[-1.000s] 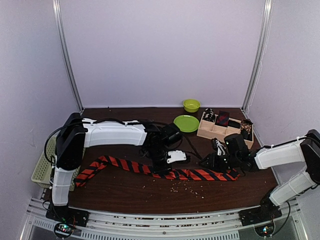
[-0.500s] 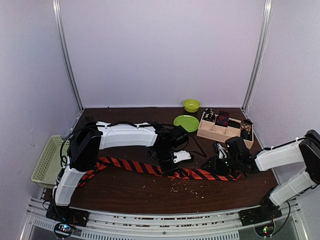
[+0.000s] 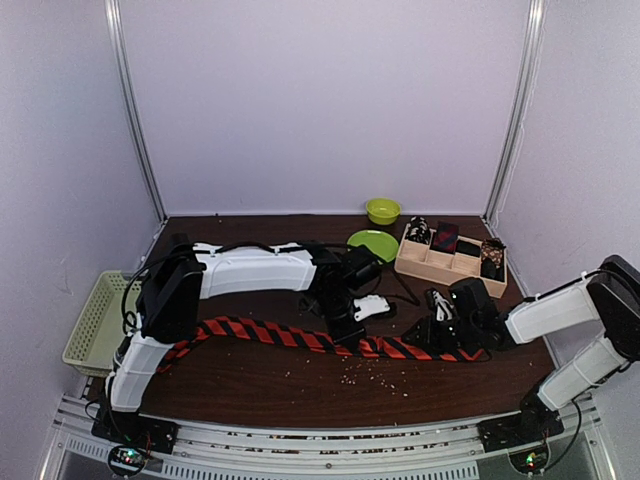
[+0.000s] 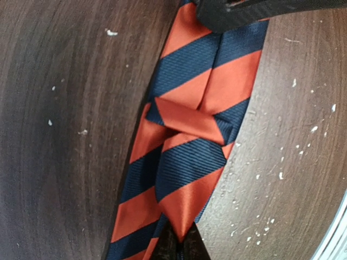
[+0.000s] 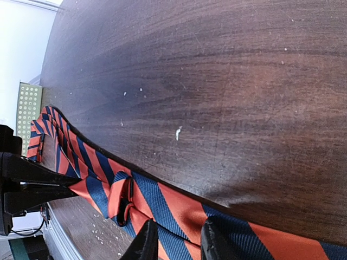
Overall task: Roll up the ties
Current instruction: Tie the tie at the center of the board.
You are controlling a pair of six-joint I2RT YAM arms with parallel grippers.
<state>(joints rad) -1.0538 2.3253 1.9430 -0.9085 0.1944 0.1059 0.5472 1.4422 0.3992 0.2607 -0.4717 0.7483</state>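
A long orange-red tie [image 3: 270,334] with dark diagonal stripes lies flat across the table from left to right. My left gripper [image 3: 347,335] is shut on a pointed fold of it near its middle; in the left wrist view the jaws [image 4: 181,246] pinch the fold's tip, and a small cross-fold [image 4: 190,120] lies just beyond. My right gripper [image 3: 432,335] stands a little further right on the same tie [image 5: 179,208]. Its jaws [image 5: 179,244] are open, both fingertips down on the flat fabric. Its black fingers [image 4: 255,11] show at the top of the left wrist view.
A pale green mesh basket [image 3: 90,325] hangs at the table's left edge. At the back stand a green plate [image 3: 373,246], a green bowl [image 3: 383,210] and a wooden compartment box [image 3: 412,262] with rolled ties. Pale crumbs [image 3: 370,375] dot the table in front.
My left gripper has moved right, toward the right gripper, dragging the tie's left part with it. The right gripper has barely shifted.
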